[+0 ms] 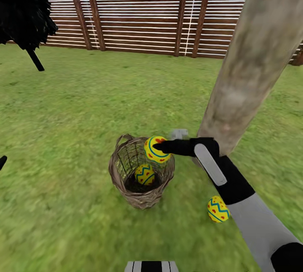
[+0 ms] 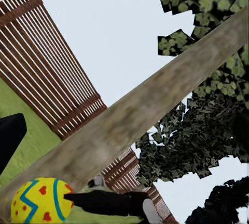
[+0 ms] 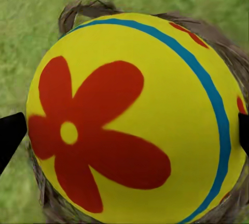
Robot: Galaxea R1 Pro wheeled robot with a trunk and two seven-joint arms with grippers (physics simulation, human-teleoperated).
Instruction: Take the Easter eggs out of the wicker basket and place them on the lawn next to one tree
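- Presently, my right fingers (image 1: 156, 148) are clenched on one Easter egg (image 1: 156, 149), held just above the rim of the wicker basket (image 1: 141, 173); in the right wrist view the fingertips (image 3: 10, 135) press both sides of the egg.
- Second egg (image 1: 144, 174) lies inside the basket, at the bottom.
- Third egg (image 1: 218, 209) rests on the lawn (image 1: 75, 108), beside my right forearm and near the foot of the tree trunk (image 1: 248, 65).
- Basket stands upright on the grass, just beside that same trunk.
- My left fingers: whether released or clenched, I cannot tell; a dark tip (image 2: 10, 138) at the edge of the left wrist view is too little to judge by.
- Step in hand, by my judgement: egg two of three is lifted out and ready for carrying to the tree.
- Next move calls for swinging the held egg clear of the rim, towards the trunk, lowering it to the grass close to the egg already there, then releasing gently so it does not roll.
- One egg then remains to fetch.
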